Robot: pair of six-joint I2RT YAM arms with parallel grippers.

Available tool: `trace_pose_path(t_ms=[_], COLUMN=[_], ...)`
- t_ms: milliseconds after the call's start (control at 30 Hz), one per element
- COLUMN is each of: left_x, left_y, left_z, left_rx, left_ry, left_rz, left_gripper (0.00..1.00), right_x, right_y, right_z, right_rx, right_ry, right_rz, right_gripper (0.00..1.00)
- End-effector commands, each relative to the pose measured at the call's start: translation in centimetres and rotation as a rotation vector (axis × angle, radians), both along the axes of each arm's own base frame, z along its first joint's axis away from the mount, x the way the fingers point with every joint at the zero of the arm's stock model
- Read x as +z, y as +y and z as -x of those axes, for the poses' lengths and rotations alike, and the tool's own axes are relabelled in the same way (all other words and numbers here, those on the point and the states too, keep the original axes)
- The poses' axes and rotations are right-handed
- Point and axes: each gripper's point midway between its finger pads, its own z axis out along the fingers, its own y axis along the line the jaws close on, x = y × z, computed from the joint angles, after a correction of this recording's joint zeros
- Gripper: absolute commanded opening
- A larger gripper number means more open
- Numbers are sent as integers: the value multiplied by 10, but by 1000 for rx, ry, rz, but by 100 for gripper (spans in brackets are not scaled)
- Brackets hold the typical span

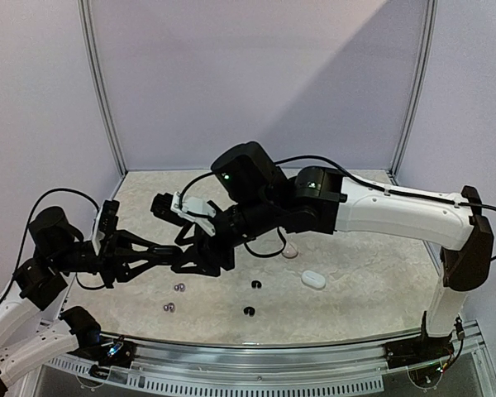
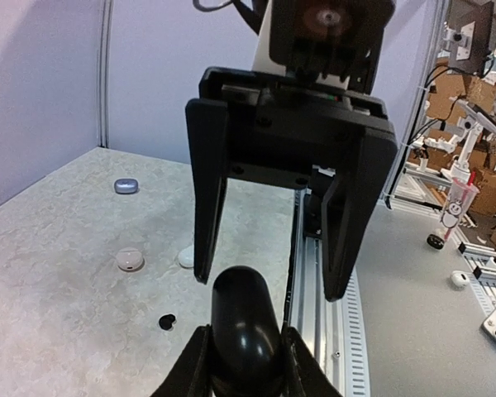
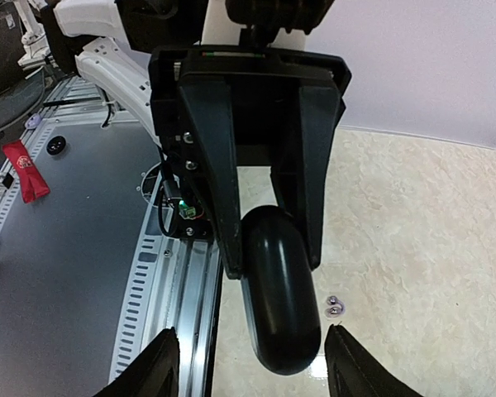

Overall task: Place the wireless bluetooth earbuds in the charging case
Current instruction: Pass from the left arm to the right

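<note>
- Two robot arms meet over the middle of a pale marbled table [image 1: 355,306], their ends pointing at each other.
- The left pincer [image 3: 273,263] is clamped on a black charging case [image 3: 281,322], one finger pressed to each long side.
- The case is a glossy, rounded oval with its lid down. Its free end sticks out past the left fingertips, and it is held in the air above the table.
- The right pincer [image 2: 269,285] is spread wide apart and holds nothing.
- The right pincer's two fingers stand one on either side of the case's free end. There is a clear gap on one side. On the other side I cannot tell whether the finger touches the case.
- Two small grey earbuds [image 1: 180,287] lie on the table below the pincers, near the front edge.
- Two black earbuds [image 1: 256,284] lie just to the right of the grey ones. None of these four is in a case.
- A white case [image 1: 312,279] sits shut on the table further right.
- A lavender-grey case [image 2: 126,186] rests well apart from it, towards the back wall.
</note>
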Motion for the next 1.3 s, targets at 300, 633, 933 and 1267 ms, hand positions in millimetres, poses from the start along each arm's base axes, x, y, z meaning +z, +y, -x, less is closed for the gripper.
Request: trace_pose_path(t_ms=[300,633,933,1267], left_x=[4,-24,-24,-20], left_y=[2,8,9,9], left_z=[4,11,7,8], left_rx=[0,-14,6,1], left_ry=[-19,-96,-78,-72], left_rz=[18,-41,-26,3], left_gripper=[0,52,32,35], right_x=[-8,14,14,6], right_y=[12,0,7,14], right_z=[7,-2,6,5], right_rx=[38,-16,30,40], right_ry=[70,-5,-15,-7], right_rz=[22,6,-14,7], right_gripper=[0,0,0,0])
